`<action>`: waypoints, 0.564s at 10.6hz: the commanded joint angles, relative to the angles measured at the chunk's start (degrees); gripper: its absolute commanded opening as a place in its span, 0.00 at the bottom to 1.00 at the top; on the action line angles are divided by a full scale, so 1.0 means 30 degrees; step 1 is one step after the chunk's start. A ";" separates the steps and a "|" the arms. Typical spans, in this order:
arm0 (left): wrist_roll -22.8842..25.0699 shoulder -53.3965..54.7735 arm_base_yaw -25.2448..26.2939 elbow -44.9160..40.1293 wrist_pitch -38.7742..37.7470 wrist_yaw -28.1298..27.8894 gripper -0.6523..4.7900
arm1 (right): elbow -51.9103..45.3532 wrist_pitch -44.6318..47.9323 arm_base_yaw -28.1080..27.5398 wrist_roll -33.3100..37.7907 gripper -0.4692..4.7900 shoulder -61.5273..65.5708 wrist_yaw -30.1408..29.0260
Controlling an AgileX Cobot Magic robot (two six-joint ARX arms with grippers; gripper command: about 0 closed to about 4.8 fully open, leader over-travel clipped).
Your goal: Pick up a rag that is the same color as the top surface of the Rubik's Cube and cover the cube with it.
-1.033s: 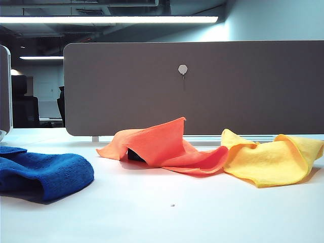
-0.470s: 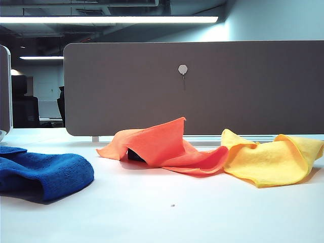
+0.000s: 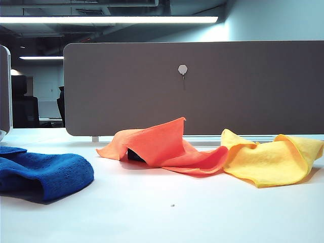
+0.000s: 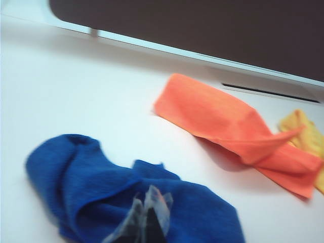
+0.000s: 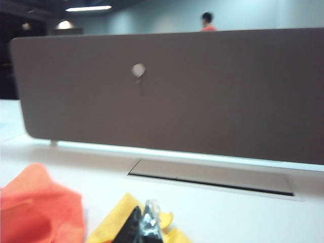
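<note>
So at that point the job looked basically done to me. The rag (image 3: 162,144) was draped in a tent over the Rubik's Cube (image 3: 134,155), sitting around the middle of the tabletop (image 3: 202,212), and from the exterior view only a dark sliver of the cube peeked out under the fold at about 7 o'clock of the cloth. I couldn't make out the top face at all, so I'd call it covered, give or take that corner.

My left claw (image 4: 147,223) was clenched on nothing, hanging over the blue towel (image 4: 101,197), which lay off at 9 o'clock from the rag. My right claw (image 5: 143,223) looked pinched shut too, empty as far as I could see, hovering over the yellow cloth (image 5: 121,223) that sat touching the rag's edge at 3 o'clock. Neither claw showed up in the exterior view.

Next move, if any: I figured just parking both arms clear, or maybe a small tug on the near fold to hide that dark sliver, careful not to drag the whole cloth off.

Tabletop was plain white and smooth, one tiny speck near the front. Behind it ran a grey divider panel (image 3: 202,86) with a little round pin, dim office with strip lights beyond, and somebody in an orange top way back in the right wrist view.
</note>
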 commanded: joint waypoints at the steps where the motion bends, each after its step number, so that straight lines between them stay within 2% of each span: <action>1: 0.0102 0.0015 -0.0007 -0.0845 0.0481 -0.0838 0.11 | -0.0015 -0.0459 0.0022 -0.0131 0.09 0.0007 -0.0444; 3: 0.0284 0.0015 -0.0015 -0.2514 0.3410 -0.1188 0.11 | -0.0015 -0.0466 0.0022 -0.0131 0.09 0.0007 -0.0444; 5: 0.1413 0.0015 -0.0015 -0.2514 0.3796 -0.1275 0.11 | -0.0015 -0.0474 0.0022 -0.0131 0.09 0.0007 -0.0444; 6: 0.1406 0.0015 -0.0015 -0.2514 0.3803 -0.1064 0.11 | -0.0015 -0.0466 0.0022 -0.0131 0.09 0.0007 -0.0444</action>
